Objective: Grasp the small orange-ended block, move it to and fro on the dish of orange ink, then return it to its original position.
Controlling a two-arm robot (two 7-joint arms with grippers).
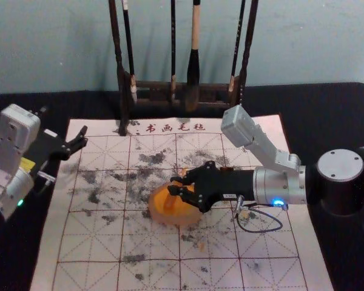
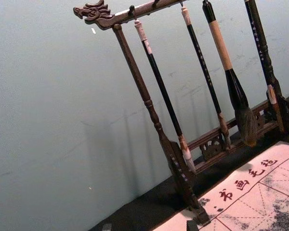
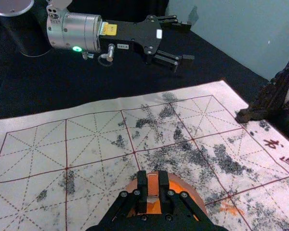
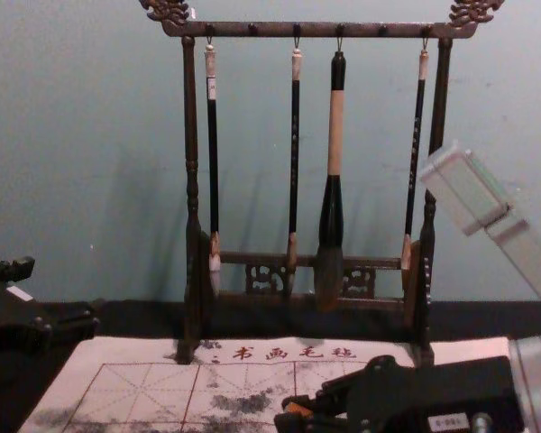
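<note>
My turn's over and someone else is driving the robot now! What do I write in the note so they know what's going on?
Right hand: shut on the small block, at the orange ink dish.
Left hand: open and holding nothing, off to the left side.
Done: block grasped and brought to the dish.
Can't tell: whether it touches the ink, or how much to-and-fro is done.
Left: finish any to-and-fro, then put the block back in its original spot.

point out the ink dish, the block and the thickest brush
ink dish (image 1: pixel 170 220): head view, near rim
block (image 3: pixel 153 184): right wrist view, reddish-brown face
thickest brush (image 4: pixel 334 135): chest view, tan part of handle
</note>
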